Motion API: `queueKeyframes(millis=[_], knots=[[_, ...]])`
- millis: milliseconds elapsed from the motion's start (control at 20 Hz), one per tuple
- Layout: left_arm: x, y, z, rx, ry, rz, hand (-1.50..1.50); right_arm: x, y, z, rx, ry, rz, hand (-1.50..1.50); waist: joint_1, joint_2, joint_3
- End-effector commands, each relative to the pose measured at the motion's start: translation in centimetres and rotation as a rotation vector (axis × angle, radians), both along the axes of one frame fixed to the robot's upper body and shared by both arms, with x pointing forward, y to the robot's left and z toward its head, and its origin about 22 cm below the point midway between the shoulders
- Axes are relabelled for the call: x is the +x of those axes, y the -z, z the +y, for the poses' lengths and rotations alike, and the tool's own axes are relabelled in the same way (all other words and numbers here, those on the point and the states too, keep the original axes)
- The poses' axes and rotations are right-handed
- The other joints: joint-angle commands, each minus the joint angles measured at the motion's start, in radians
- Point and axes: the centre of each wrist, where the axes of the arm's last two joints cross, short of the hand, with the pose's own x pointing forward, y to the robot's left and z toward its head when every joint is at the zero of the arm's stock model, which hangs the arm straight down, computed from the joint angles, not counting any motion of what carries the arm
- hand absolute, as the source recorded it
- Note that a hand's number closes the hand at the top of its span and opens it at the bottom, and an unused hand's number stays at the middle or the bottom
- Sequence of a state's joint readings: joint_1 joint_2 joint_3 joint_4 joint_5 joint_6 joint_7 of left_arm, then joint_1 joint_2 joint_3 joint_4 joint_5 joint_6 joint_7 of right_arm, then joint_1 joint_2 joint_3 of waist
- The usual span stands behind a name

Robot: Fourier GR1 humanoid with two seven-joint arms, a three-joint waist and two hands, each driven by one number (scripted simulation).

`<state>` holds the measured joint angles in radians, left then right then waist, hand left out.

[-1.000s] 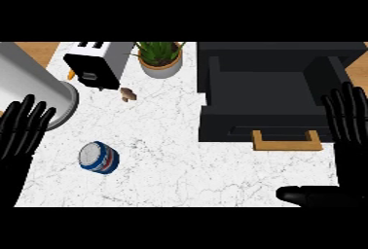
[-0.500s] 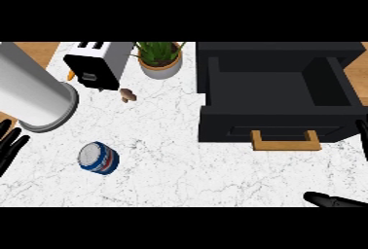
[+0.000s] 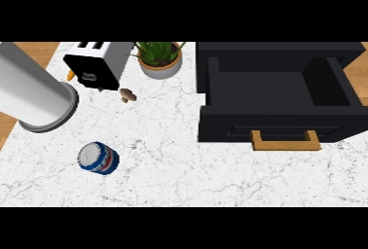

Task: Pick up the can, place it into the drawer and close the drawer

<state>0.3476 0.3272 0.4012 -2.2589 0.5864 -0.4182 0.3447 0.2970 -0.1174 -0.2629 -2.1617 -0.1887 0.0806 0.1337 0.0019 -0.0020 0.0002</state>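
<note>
A blue and white can [image 3: 99, 158] with a silver top stands upright on the white marble counter [image 3: 173, 170], at the lower left. A black drawer [image 3: 277, 92] stands open at the right, its inside bare, with a wooden handle [image 3: 285, 141] on its front. Neither hand shows in the head view.
A large grey cylinder [image 3: 32, 95] stands at the left edge. Behind it stand a black and white toaster [image 3: 97, 65] and a potted plant [image 3: 159, 58]. A small brown object [image 3: 129, 95] sits between toaster and plant.
Both hands have dropped out of view: one second ago they stood at the left and right edges, half a second ago only fingertips showed. The can and drawer have not moved.
</note>
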Motion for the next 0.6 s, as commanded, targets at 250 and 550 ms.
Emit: queueKeyframes(millis=[250,550], knots=[[-1.3,0.4,3.3,-0.162,-0.039,0.08,-1.5,-2.8,0.6,-3.1,-0.013,-0.011,0.007,-1.5,0.001,-0.002,0.0],[2.5,-0.4,0.8,-0.228,-0.02,0.138,-1.5,-4.6,1.7,-3.9,-0.008,-0.004,-0.008,-1.5,-0.011,0.001,0.0]])
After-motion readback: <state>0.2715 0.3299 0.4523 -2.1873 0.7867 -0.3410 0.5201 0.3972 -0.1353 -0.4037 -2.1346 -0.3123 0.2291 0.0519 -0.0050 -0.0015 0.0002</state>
